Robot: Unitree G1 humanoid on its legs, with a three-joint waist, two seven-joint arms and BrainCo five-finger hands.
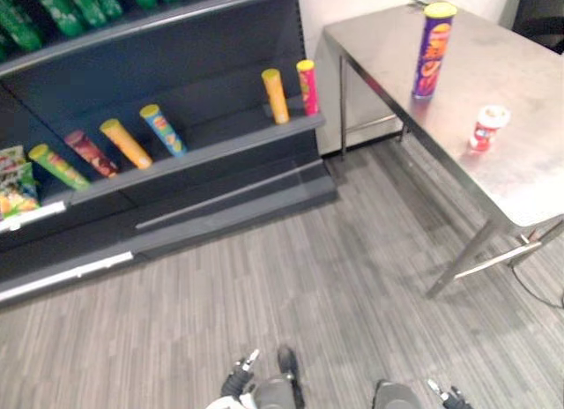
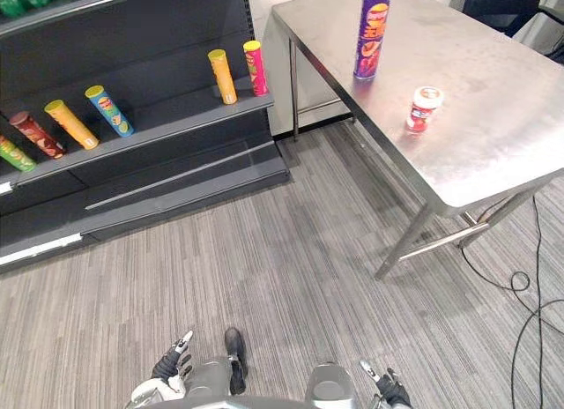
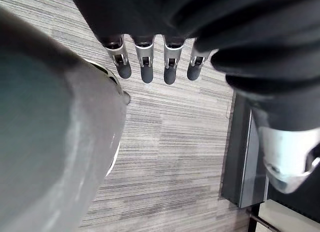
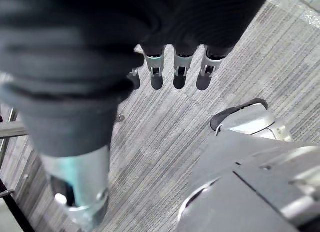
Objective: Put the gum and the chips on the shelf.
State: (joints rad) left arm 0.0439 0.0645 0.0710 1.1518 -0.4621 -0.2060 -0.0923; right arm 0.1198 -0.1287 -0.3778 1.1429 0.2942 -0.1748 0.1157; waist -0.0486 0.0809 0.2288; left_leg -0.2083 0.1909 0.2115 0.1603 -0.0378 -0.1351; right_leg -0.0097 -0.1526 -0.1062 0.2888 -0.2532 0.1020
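Chips can [image 1: 434, 49] and gum tub [image 1: 487, 128] are seen upright on the far table [image 1: 546, 171], nearer right hand [image 2: 388, 391] than left hand [image 2: 169, 365], both straight-fingered, empty.

**Steel table** [image 2: 493, 136]: carries two items. A tall purple chips can [image 2: 372, 32] stands upright toward the table's far end, and a small red-and-white gum tub [image 2: 424, 108] stands nearer the table's middle, apart from the can.

**Dark shelf unit** [image 2: 150, 56]: stands just beside the table's far-left corner. Its middle board [image 2: 176, 122] holds six cans:
- Nearest the table: pink can [image 2: 255, 67] and orange can [image 2: 222, 76].
- Farther from the table, all upright: blue can [image 2: 109, 110], yellow can [image 2: 70, 124], dark red can [image 2: 35, 135] and green can [image 2: 13, 153].

**Floor:** grey striped carpet [image 2: 291, 250] — runs under the table.
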